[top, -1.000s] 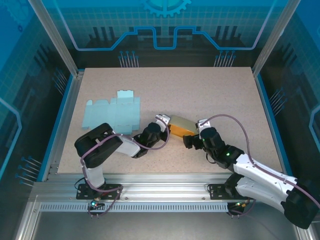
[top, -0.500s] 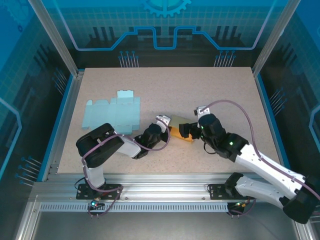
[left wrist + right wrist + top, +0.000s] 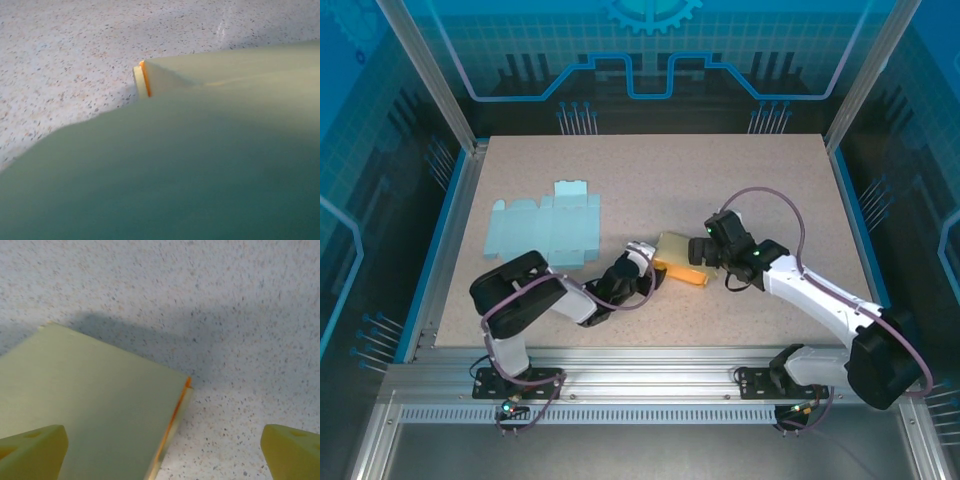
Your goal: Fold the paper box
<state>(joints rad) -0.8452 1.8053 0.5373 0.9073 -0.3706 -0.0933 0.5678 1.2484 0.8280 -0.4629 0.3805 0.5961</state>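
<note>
A yellow-and-orange paper box (image 3: 680,259), folded up, lies at the table's middle. My left gripper (image 3: 642,262) is at its left end. The box's pale side (image 3: 200,165) sits so close to the left wrist camera that it hides the fingers, with an orange-edged corner (image 3: 143,79) beyond. My right gripper (image 3: 705,250) hangs over the box's right end. In the right wrist view the right gripper (image 3: 162,452) is open, one yellow fingertip (image 3: 31,452) over the box top (image 3: 90,410) and the other over bare table past its orange edge.
A flat, unfolded light-blue box sheet (image 3: 545,230) lies on the left half of the speckled table (image 3: 760,180). Blue rails and glass walls with metal posts enclose the table. Both arms' cables run along their own arms.
The right gripper has shifted slightly toward the far edge and is still over the box's right end. The left gripper has shifted slightly toward the near edge. The box has shifted slightly.
</note>
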